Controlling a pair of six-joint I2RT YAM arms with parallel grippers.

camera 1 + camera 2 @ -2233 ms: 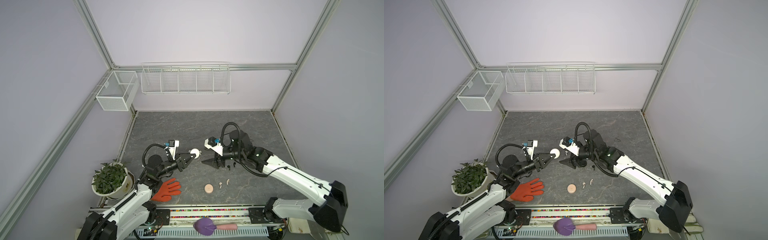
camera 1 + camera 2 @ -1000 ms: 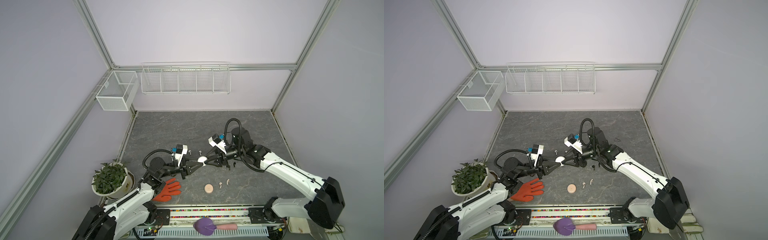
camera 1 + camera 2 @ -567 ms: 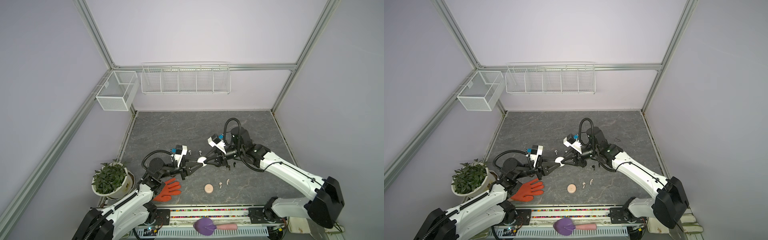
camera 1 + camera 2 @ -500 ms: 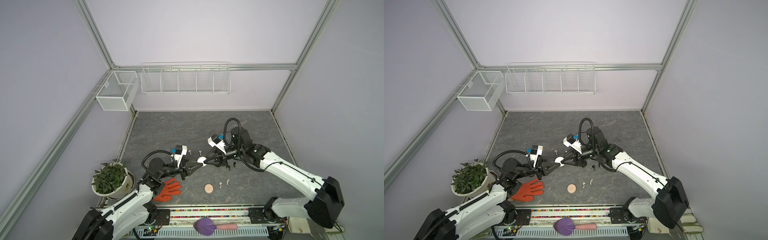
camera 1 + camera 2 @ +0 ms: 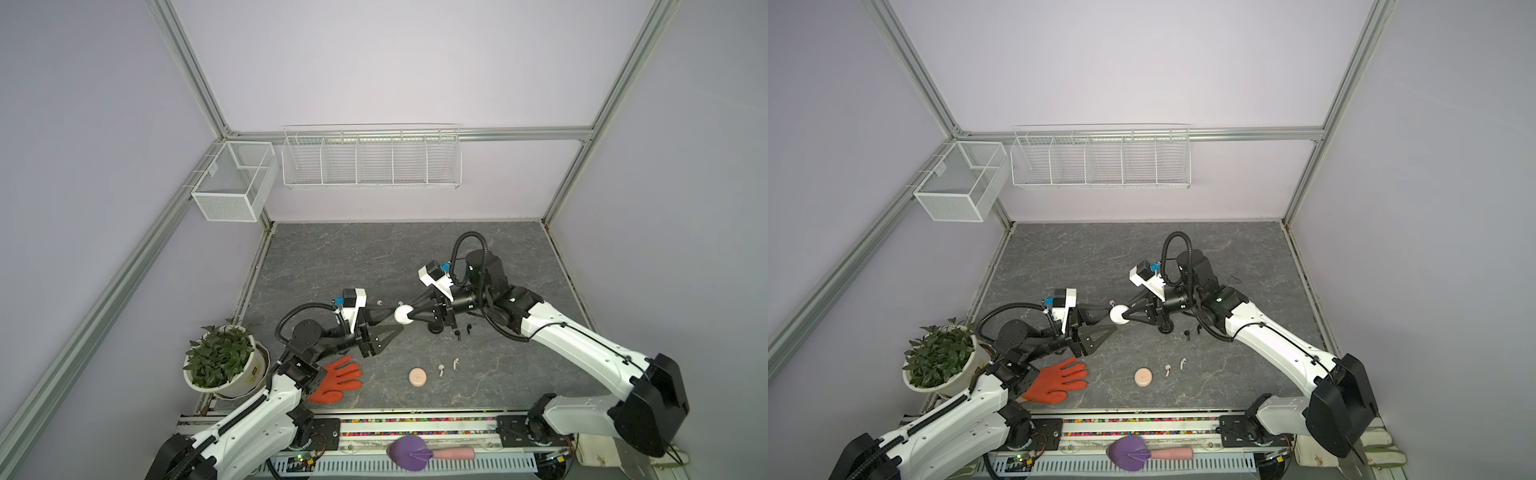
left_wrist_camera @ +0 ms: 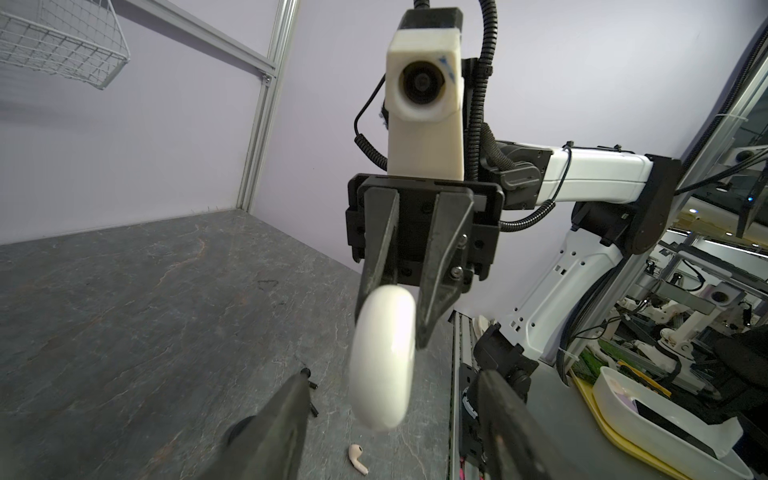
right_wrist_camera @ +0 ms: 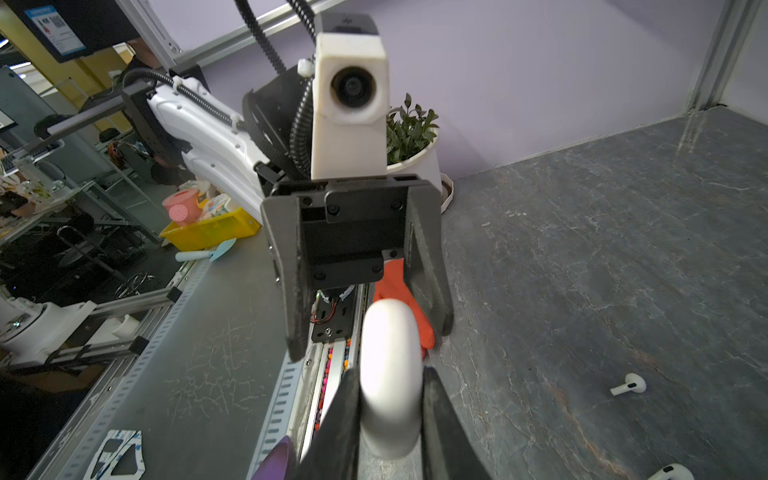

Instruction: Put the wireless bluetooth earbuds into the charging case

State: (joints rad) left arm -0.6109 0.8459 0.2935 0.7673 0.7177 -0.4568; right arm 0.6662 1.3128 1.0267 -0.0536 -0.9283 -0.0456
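Note:
A white charging case (image 5: pixel 402 325) (image 5: pixel 1119 313) hangs above the table's middle, closed. My right gripper (image 7: pixel 390 419) (image 5: pixel 410 325) is shut on it, one finger on each flat side. My left gripper (image 6: pixel 395 415) (image 5: pixel 390 326) faces it from the left, open, its fingers (image 6: pixel 286 428) apart from the case (image 6: pixel 384 357). Earbuds lie loose on the table: two white (image 5: pixel 379 302) (image 7: pixel 629 384) behind the case, two black (image 5: pixel 458 335) (image 5: pixel 1187 334) under the right wrist, two pale pink (image 5: pixel 441 369) (image 5: pixel 1168 369) (image 6: pixel 358 457) nearer the front.
A pink round case (image 5: pixel 417 377) lies beside the pink earbuds, a black one (image 5: pixel 435 329) beneath the right gripper. An orange glove (image 5: pixel 336 380) and a potted plant (image 5: pixel 220 361) sit front left. A purple trowel (image 5: pixel 415 453) lies on the front rail. Wire baskets (image 5: pixel 370 160) hang on the back wall.
The arms brought the white case together at mid-table. The right gripper closed on it, and the left gripper has just opened and let it go.

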